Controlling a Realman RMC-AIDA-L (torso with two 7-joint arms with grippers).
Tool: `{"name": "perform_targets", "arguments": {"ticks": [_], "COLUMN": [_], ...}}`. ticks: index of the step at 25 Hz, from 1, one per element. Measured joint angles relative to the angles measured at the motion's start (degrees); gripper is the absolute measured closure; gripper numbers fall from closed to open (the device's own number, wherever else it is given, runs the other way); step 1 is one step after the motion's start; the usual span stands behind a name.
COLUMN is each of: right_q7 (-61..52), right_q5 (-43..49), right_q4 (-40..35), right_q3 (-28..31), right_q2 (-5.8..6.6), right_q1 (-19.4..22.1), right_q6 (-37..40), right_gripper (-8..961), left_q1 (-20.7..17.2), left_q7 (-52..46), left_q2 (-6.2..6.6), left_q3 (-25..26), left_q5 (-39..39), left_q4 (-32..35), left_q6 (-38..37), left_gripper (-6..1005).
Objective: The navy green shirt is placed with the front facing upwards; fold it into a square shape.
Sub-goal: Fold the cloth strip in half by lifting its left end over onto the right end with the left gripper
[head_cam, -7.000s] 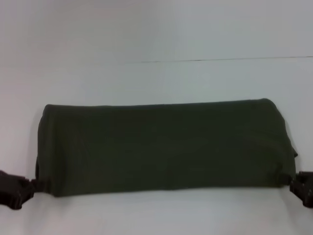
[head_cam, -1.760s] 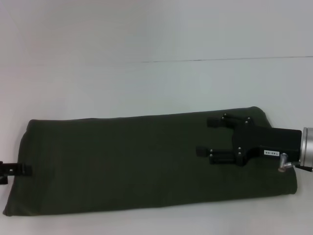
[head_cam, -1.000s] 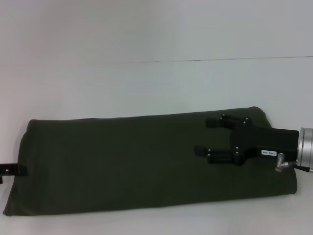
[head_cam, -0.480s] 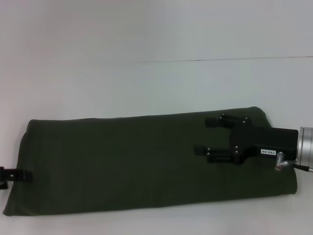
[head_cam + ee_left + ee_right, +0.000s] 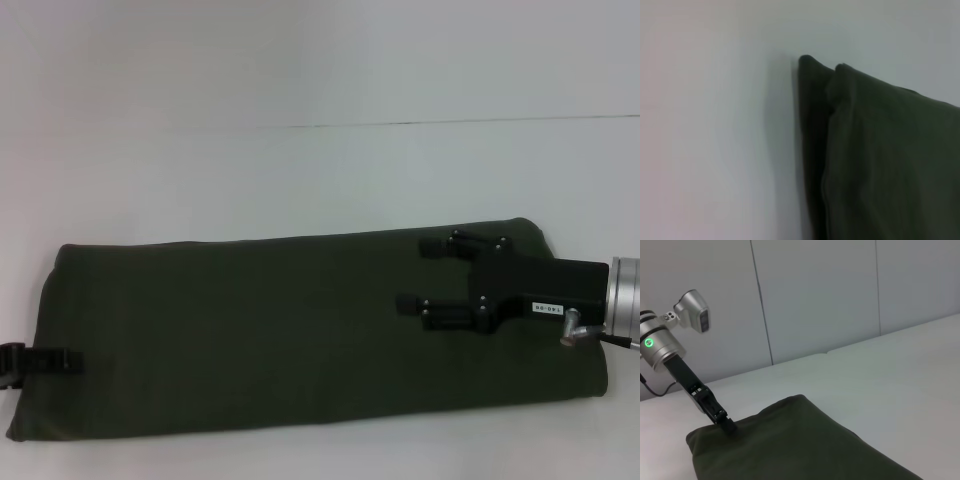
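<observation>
The navy green shirt point(image 5: 260, 330) lies folded into a long dark olive band across the white table point(image 5: 300, 170); no lettering or collar shows. My right gripper point(image 5: 418, 275) is open over the band's right part, both fingers pointing left along the cloth. My left gripper point(image 5: 70, 359) reaches in from the left and overlaps the band's left end near the front corner. From the right wrist view, the left gripper point(image 5: 729, 428) touches that end of the shirt point(image 5: 800, 445). The left wrist view shows the layered end of the shirt point(image 5: 890, 165).
A thin seam line point(image 5: 450, 122) runs across the table behind the shirt. Grey wall panels point(image 5: 815, 300) stand beyond the table's far edge. The shirt's front edge lies close to the near table edge.
Since the oldest frame the band is stretched longer and the right gripper has let go and moved over it. In the last second the left gripper has slid right, onto the shirt's left end.
</observation>
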State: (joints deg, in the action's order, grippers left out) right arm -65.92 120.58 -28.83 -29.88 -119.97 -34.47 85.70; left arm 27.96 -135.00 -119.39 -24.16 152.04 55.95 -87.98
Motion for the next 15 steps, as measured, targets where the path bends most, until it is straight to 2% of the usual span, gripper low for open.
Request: {"name": "perform_targets", "arguments": {"ticks": [4, 15], "right_q7": [0.0, 0.0], "right_q5": [0.0, 0.0], "right_q4": [0.0, 0.0], "right_q3": [0.0, 0.0], "right_q2": [0.0, 0.0], "right_q1": [-0.1, -0.4], "right_q6": [-0.2, -1.3], "right_gripper": [49, 52], "left_q1": [0.6, 2.2], "left_q7": [0.1, 0.1], "left_q2": [0.46, 0.48], "left_q3": [0.0, -0.1], "left_q5": [-0.3, -0.3], "left_q4": [-1.8, -3.3], "left_q6": [-0.1, -1.7], "left_gripper": [115, 119]}}
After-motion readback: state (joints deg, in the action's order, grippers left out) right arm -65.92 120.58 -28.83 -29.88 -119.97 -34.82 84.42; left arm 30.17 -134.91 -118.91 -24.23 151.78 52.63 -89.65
